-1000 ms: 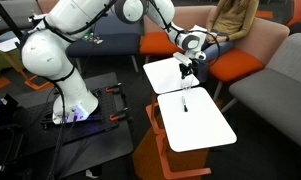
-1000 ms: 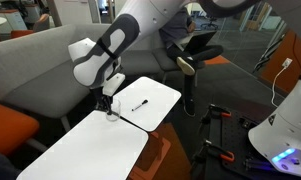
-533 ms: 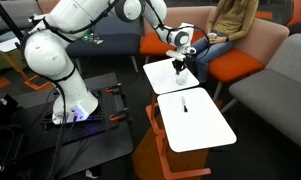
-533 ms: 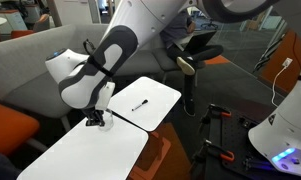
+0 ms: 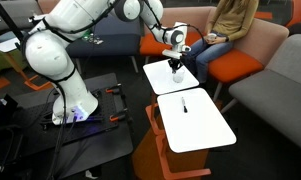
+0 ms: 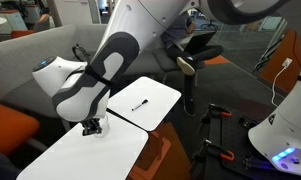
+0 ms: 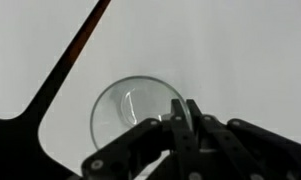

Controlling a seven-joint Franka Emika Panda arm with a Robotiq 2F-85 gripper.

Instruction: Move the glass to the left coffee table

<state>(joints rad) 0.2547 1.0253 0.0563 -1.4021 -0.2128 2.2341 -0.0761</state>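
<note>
The glass [image 7: 125, 115] is a small clear tumbler seen from above in the wrist view. My gripper [image 7: 182, 112] is opening at its right rim. In both exterior views my gripper [image 5: 175, 65] [image 6: 91, 127] is at the glass [image 5: 176, 74], low over the plain white left coffee table [image 5: 155, 80] [image 6: 70, 155], near the edge that faces the twin table. I cannot tell whether the glass touches the top. The dark gap between the two tables runs diagonally at the left of the wrist view [image 7: 50, 85].
The twin white table [image 5: 210, 130] [image 6: 160, 95] bears a small dark stick-like item [image 5: 185, 107] [image 6: 140, 105]. Grey and orange sofas [image 5: 275, 70] surround the tables. A seated person [image 5: 230, 20] is behind them. The robot base [image 5: 75, 105] stands on a dark mat.
My gripper has carried the glass farther in over the plain left coffee table. The stick-like item has not moved.
</note>
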